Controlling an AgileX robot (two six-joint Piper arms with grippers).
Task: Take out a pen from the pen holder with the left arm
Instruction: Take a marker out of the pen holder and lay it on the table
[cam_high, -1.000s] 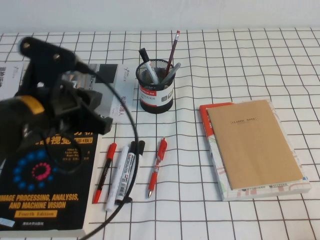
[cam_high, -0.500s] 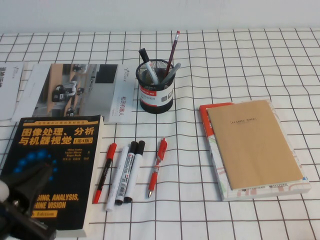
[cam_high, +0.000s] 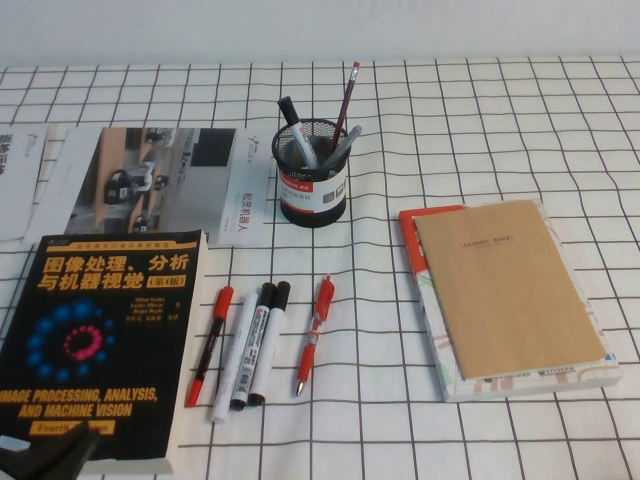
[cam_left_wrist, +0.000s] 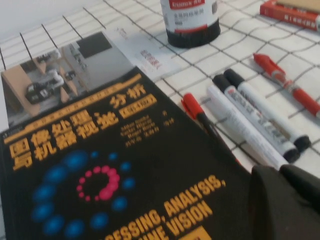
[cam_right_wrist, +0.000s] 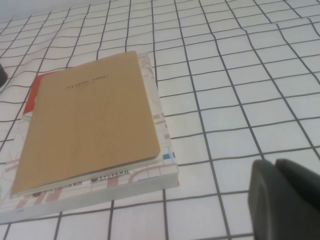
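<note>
High view: left arm (cam_high: 48, 462) is now seen only as a dark sliver in the lower left corner. A second ago it filled the left of the frame, up beside the pen holder (cam_high: 312, 172); half a second ago it was already low over the black book (cam_high: 90, 330). A retreat is read from this, with no pen carried.

Left wrist view: left gripper (cam_left_wrist: 280, 172) is pressed shut and empty, above the book's lower edge. Right gripper (cam_right_wrist: 274, 165) is likewise closed on nothing, parked near the notebook (cam_right_wrist: 90, 120).

Five pens (cam_high: 255, 342) are laid out below the holder, centre of frame. The take-out is judged done or broken off.

Holder: black mesh cup, red-and-white band, upright, upper centre. A red pencil, a black-capped marker and grey pens are left inside.
</note>
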